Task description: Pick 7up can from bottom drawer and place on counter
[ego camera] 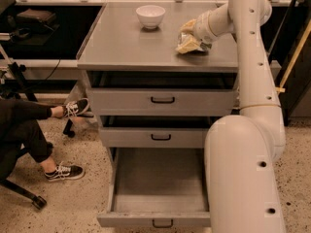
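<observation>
The 7up can (186,44), a dented silvery can, rests on the right side of the counter (126,42). My gripper (190,33) is right over the can and touches it, at the end of my white arm, which reaches in from the right. The gripper hides the top of the can. The bottom drawer (158,183) is pulled far out below, with nothing showing inside it. Its black handle (163,223) is at the front edge.
A white bowl (150,16) stands at the back middle of the counter. The two shallower drawers (162,100) are slightly open. A seated person's legs and sneakers (65,171) are at the left on the floor. My arm's base (243,178) stands beside the open drawer.
</observation>
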### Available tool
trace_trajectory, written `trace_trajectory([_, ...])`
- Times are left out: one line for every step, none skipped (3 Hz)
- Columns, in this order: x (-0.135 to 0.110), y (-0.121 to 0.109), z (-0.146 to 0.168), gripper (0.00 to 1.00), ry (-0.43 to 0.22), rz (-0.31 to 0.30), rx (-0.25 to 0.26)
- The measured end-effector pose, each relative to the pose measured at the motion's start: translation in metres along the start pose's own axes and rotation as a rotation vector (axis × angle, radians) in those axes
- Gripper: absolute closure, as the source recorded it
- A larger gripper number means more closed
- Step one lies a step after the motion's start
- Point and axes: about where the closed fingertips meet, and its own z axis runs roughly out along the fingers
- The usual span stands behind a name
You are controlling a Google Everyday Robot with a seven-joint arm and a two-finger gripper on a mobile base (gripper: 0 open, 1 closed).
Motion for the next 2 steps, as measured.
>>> trace_trajectory([0.0, 0.0, 0.0, 0.12, 0.0, 0.0, 0.0])
trace_trajectory([-0.0001, 0.0, 0.0, 0.0, 0.0, 0.0, 0.0])
